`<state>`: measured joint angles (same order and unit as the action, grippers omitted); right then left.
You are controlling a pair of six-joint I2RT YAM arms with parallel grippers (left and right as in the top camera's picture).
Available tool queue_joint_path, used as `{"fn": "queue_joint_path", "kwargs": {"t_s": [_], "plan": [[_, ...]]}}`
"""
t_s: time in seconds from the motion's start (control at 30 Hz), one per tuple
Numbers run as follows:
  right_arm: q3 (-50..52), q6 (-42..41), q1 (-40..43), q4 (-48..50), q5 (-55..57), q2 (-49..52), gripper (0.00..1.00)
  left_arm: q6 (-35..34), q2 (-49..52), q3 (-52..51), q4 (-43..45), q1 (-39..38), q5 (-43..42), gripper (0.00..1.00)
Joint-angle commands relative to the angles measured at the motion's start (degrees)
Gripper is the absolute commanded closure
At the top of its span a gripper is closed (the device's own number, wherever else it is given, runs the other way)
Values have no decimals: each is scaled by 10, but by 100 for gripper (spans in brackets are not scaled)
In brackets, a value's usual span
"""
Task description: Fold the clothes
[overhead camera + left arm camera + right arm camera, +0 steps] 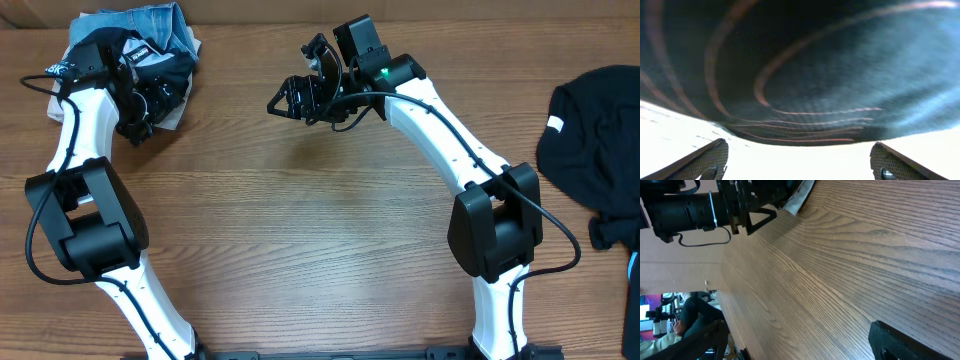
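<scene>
Overhead: left gripper [138,122] is sitting down in the clothes pile at the far-left corner of the table [300,220]. The jersey [160,62], black with small white logos, is bunching right around it and under it. A denim piece [150,22] is lying just beyond the gripper, under the jersey. Jaw state is hard to read from here, black on black. Right gripper [283,100] is hanging over bare wood, jaws spread, gripping nothing, well apart from the pile on its left. A separate black garment [600,120] with a white tag [555,125] is lying far off behind the right arm, at the table's right edge.

Left wrist: both fingertips [705,160] are showing at the bottom corners, standing wide apart with nothing pinched between them, so the left gripper [800,162] is released. Jersey [805,70] is filling the view just ahead of the tips, orange contour lines blurring on black. Under the tips everything is washing out white.

Right wrist: right gripper [802,340] is spread, tips at the bottom corners, only wood grain of the table [865,255] between them. Ahead, the left arm [685,210] is crossing the top-left, next to a pale cloth corner [800,195]. A person [670,325] is sitting beyond the table edge.
</scene>
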<state>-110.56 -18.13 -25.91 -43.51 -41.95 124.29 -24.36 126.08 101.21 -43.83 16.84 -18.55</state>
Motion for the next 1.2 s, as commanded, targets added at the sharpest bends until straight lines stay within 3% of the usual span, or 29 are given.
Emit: {"fn": "queue_joint_path", "kwargs": {"t_s": [0.0,0.13,0.33,0.57,0.8,1.03,1.17], "plan": [[-9,5,0,-1,-1,-9,7,55,-1,-2,-2,-4,-66,8],[-9,5,0,-7,14,-9,7,84,-21,5,-14,-7,-95,11],[-9,6,0,-10,21,-9,7,124,-92,21,-35,-27,-95,8],[-9,36,0,-40,22,-9,7,128,-161,90,-15,-28,-31,4],[-9,36,0,-57,38,-9,7,128,-148,124,25,-33,-12,11],[-9,36,0,-68,38,-9,7,117,-80,124,19,-70,24,10],[-9,37,0,-76,38,-9,7,146,-38,124,19,-92,62,12]]}}
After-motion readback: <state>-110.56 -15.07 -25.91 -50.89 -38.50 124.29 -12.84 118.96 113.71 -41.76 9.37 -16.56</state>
